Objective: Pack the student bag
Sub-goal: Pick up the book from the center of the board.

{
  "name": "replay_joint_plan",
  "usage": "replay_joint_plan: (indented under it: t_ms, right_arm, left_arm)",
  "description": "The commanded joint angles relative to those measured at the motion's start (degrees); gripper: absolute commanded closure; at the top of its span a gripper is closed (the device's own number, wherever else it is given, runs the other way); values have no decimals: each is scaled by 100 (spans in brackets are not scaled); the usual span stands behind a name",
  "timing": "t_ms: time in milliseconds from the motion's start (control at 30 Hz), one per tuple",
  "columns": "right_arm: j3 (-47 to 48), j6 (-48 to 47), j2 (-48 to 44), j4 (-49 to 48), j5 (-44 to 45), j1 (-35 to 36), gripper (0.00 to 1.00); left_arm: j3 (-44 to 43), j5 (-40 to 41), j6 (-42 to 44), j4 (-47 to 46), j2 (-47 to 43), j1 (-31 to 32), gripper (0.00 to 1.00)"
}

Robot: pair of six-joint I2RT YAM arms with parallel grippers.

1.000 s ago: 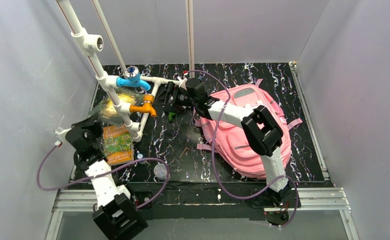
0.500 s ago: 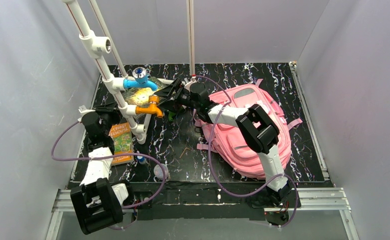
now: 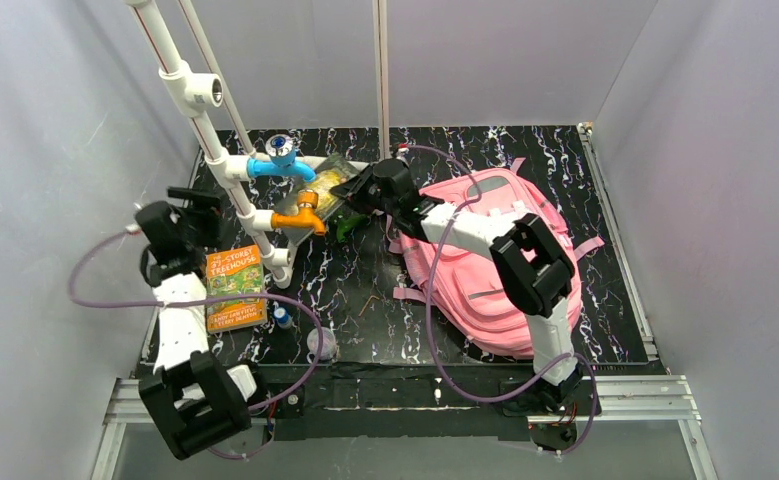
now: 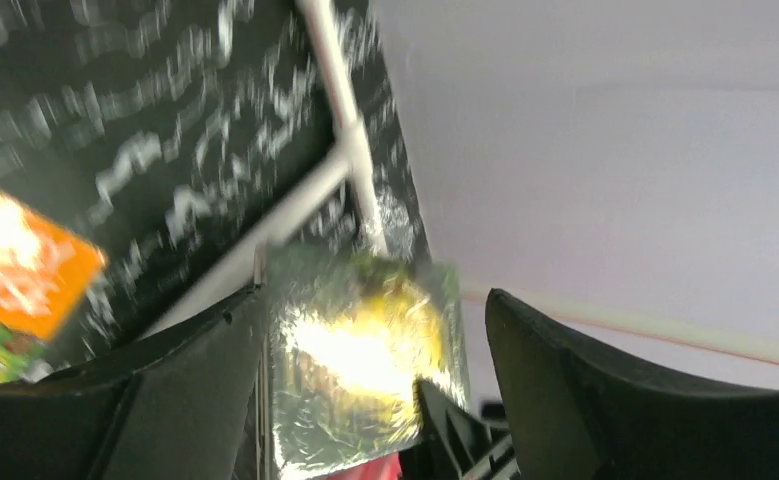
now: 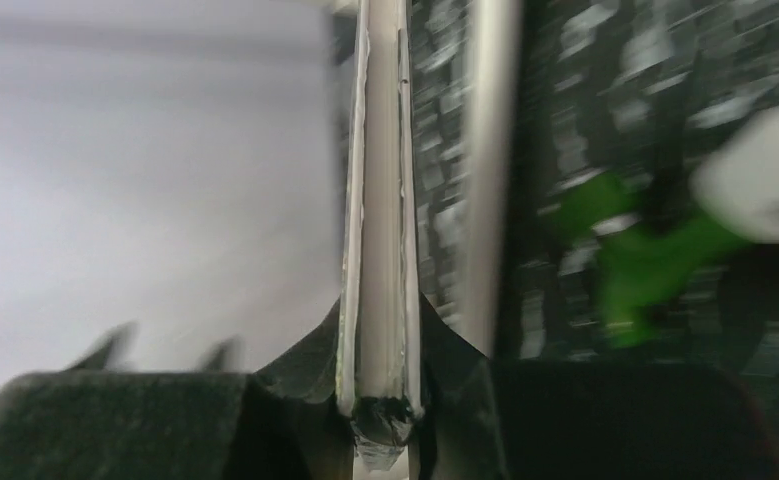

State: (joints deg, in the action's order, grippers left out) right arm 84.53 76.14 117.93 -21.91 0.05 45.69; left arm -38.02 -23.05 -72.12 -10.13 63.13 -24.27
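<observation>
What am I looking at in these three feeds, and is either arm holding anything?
Two robot arms are bolted at the table's near edge. The wide picture looks down from above and behind them; the other two come from cameras on each wrist. On the black table sit the pink student bag, an orange book and a white pipe frame. The right gripper, reaching to the far side, pinches what looks like a shiny wrapped book by its edge. The left gripper is open and empty.
</observation>
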Motion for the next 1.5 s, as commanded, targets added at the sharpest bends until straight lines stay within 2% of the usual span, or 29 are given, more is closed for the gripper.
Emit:
replay_joint_plan:
  t_ms: [0, 67, 133, 167, 233, 300, 333, 433, 533, 600, 667, 700, 767, 833, 867, 933, 1100, 1200, 1300, 1400, 1467]
  right_arm:
    - [722, -1807, -707, 2323, 2013, -363, 99]
    - [961, -2412, -900, 2971, 2460, -446, 99]
    - [1056, -3063, -1182, 3370, 2852, -456, 99]
    - [1008, -3365, -1336, 3438, 2969, -463, 99]
    - [789, -3800, -1697, 3482, 3015, -516, 99]
    - [497, -4204, -2083, 3431, 3042, -562, 99]
    - [377, -4287, -2238, 3423, 3066, -597, 99]
    - [194, -4444, -2590, 3449, 2877, -786, 99]
    - [202, -4479, -2825, 3531, 2742, -957, 99]
    - [242, -4421, -2938, 3483, 2507, -1062, 99]
    - [369, -4331, -2981, 3450, 2137, -1149, 99]
    - [442, -4275, -2985, 3426, 1970, -1183, 99]
    - [597, -4208, -3009, 3409, 1715, -1230, 99]
    - [670, -4170, -3065, 3352, 1552, -1284, 99]
    - [693, -4165, -3092, 3332, 1468, -1316, 99]
    - [719, -4185, -3129, 3362, 1340, -1391, 99]
    - [603, -4149, -3267, 3400, 1101, -1660, 99]
    - [623, -4098, -3321, 3404, 976, -1773, 99]
    - [645, -4073, -3406, 3420, 939, -1817, 99]
    - [725, -4107, -3503, 3560, 933, -1871, 99]
    - [848, -4201, -3572, 3763, 995, -1888, 99]
  left_arm:
    - [-1853, 1958, 3181, 2984, -684, -140, 21]
    - [-2238, 2838, 3991, 3237, -844, -139, 20]
    - [-2467, 3027, 4770, 2982, -1164, -141, 20]
    - [-2475, 2781, 5231, 2535, -1400, -139, 20]
    - [-2881, 1524, 5747, 1991, -1531, -139, 27]
    - [-3377, 48, 5774, 1525, -1332, -139, 30]
    - [-3687, -195, 5577, 1318, -1193, -139, 29]
    - [-4807, 1335, 5184, 1824, -874, -141, 27]
    - [-5950, 2417, 5247, 2096, -350, -140, 23]
    - [-6711, 2815, 5167, 2254, -87, -139, 21]
    - [-7134, 2834, 4957, 2046, -15, -139, 20]
    - [-7174, 2554, 4861, 1679, -42, -139, 20]
    - [-6987, 1241, 4568, 483, -115, -139, 20]
    - [-6621, 34, 3888, -1074, -146, -139, 21]
    - [-6281, -274, 3337, -1969, -180, -139, 21]
    - [-5919, -225, 2902, -2941, -337, -141, 21]
    - [-5789, -207, 3089, -3477, -776, -133, 20]
    - [-6127, -658, 2810, -3599, -685, 20, 20]
    - [-6590, -1448, 2304, -3947, -475, 388, 19]
    - [-6592, -1865, 2010, -4067, -527, 824, 14]
    - [-6381, -1911, 1775, -4067, -503, 1335, 10]
